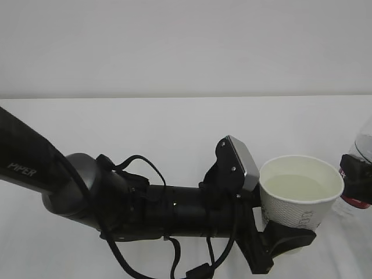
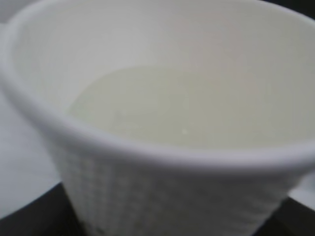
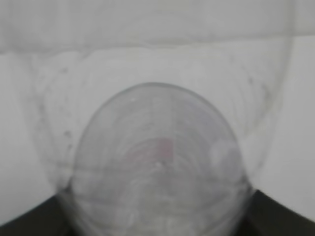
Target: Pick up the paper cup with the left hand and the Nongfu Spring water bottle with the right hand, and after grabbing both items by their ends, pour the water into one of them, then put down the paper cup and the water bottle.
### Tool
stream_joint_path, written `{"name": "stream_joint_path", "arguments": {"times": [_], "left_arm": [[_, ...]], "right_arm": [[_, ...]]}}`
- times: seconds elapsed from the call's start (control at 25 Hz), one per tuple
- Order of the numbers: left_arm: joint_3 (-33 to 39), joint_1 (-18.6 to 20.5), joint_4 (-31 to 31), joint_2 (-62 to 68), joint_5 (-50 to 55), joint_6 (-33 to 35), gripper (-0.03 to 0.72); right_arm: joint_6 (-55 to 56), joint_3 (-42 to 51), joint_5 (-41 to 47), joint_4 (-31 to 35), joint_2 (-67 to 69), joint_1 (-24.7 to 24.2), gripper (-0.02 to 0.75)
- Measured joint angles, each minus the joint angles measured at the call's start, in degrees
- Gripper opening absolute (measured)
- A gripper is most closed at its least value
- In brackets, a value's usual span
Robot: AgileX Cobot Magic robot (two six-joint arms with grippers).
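Two arms engaged, both loaded. Left hand (image 1: 285, 235) has the cup (image 1: 299, 195) pinched low on its body, jaws wrapped around the lower wall from both sides, cup upright, rim level. Cup sits right of centre in the exterior view, held above the white table (image 1: 174, 128). Water (image 1: 299, 186) inside comes up to well over half, surface flat, faint yellowish tint against the paper. Dark print on the cup wall is partly visible above the jaw, not legible. Left wrist view is nearly all cup (image 2: 162, 147): rolled rim, dimpled outer wall, water (image 2: 182, 108) inside, blurred; dark jaw edges at the bottom corners. Left arm (image 1: 35, 163) runs in from the left edge, grey "PIPER" marking on it, loose cables (image 1: 151, 174) looping around the wrist, grey-faced block (image 1: 244, 160) just left of the cup rim. Bottle (image 1: 361, 168) is at the far right edge of the exterior view, cropped, clear body with red label, just beside the cup, touching or not I can't tell. Right hand (image 1: 357, 180) shows as a black piece across the bottle, clamped on it. Right wrist view looks along the bottle (image 3: 157, 162), clear ribbed plastic filling the frame, very blurred, dark jaw parts at both lower corners either side of it.
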Motion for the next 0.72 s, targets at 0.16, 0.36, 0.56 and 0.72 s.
{"name": "stream_joint_path", "arguments": {"times": [0.16, 0.36, 0.56, 0.72], "left_arm": [[0.0, 0.0, 0.0, 0.0, 0.0, 0.0, 0.529], [0.0, 0.0, 0.0, 0.0, 0.0, 0.0, 0.529], [0.0, 0.0, -0.1, 0.0, 0.0, 0.0, 0.529], [0.0, 0.0, -0.1, 0.0, 0.0, 0.0, 0.529]], "right_arm": [[0.2, 1.4, 0.0, 0.0, 0.0, 0.0, 0.413], [0.2, 2.0, -0.1, 0.0, 0.0, 0.0, 0.413], [0.2, 2.0, -0.1, 0.0, 0.0, 0.0, 0.438], [0.3, 2.0, -0.1, 0.0, 0.0, 0.0, 0.497]]}}
